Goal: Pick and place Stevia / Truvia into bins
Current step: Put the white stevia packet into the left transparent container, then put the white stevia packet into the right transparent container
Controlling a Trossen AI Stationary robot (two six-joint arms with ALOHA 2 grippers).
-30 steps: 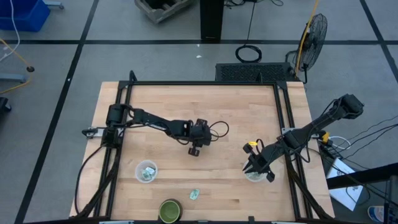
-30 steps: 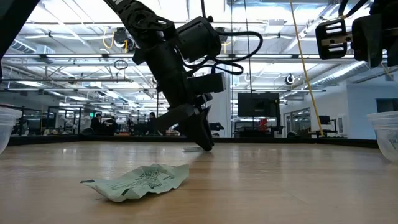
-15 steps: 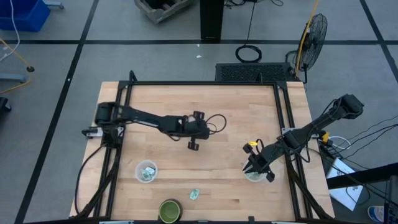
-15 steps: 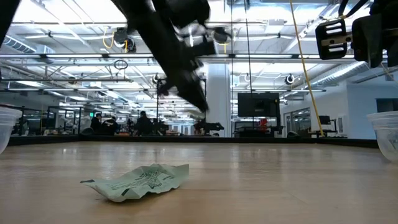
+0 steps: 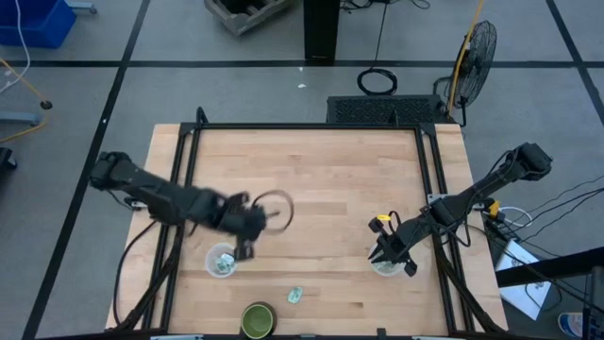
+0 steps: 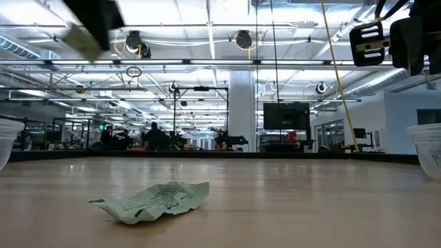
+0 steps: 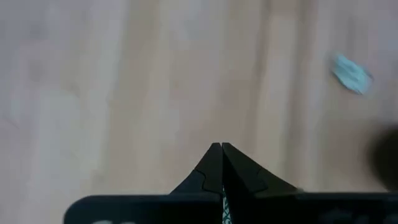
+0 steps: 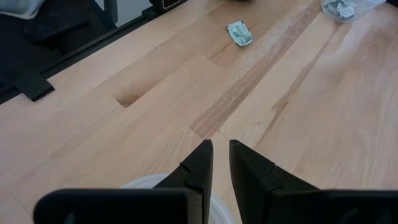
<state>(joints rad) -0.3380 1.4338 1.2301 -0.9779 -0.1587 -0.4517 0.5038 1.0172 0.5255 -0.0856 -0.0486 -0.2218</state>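
Observation:
My left gripper [image 5: 243, 248] hangs over the near left of the table, beside the left clear cup [image 5: 223, 261], which holds some pale green packets. It is shut, and a sliver of a pale green-and-white packet [image 7: 224, 210] shows between its fingers. One crumpled packet [image 5: 295, 296] lies flat on the table near the front edge; it also shows in the low view [image 6: 155, 201]. My right gripper [image 5: 392, 255] hovers over the right clear cup [image 5: 385, 267], its fingers a little apart [image 8: 221, 152] and empty. My left gripper pinches a Stevia packet [image 7: 224, 210] between its two shut fingers. Only a thin strip of it shows far back between them, so I cannot tell which part they hold. The packet is lifted clear of the table.
A dark green round container [image 5: 257, 319] stands at the front edge, near the loose packet. The black frame rails [image 5: 189, 170] run along the table's left, right and far sides. The bare wood middle of the table [image 5: 321, 189] is open room.
My left gripper has risen from the table's middle and swung fast toward the near left, ending beside the left cup. In the low view it has left the table top and gone up and out to the left. My right gripper has kept still.

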